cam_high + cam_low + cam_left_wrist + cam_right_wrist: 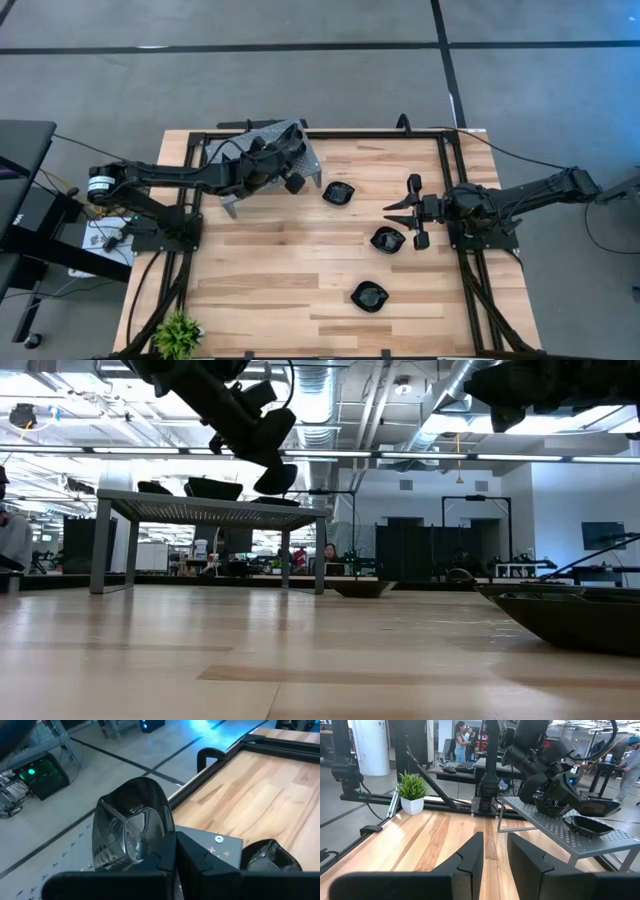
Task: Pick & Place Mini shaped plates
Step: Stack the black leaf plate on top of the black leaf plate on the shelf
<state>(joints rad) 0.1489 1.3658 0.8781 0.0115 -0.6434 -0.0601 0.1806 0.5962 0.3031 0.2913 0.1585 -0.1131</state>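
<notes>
Above the grey perforated stand [262, 140] at the table's far left, the left gripper [175, 852] pinches a glossy black squarish plate [131, 831] by its rim, jaws pressed nearly together on the thin edge, the dish tilted up on its side. Other black plates [585, 826] rest on the stand's top beside it. Near the right side of the wooden table [280, 280], the right gripper [412, 212] hovers with its jaws partly spread and nothing between them. Just below it lies one black plate [388, 240]; another [339, 193] sits near the stand and a third [369, 296] lies toward the near edge. A small potted plant [178, 333] stands at the near left corner.
</notes>
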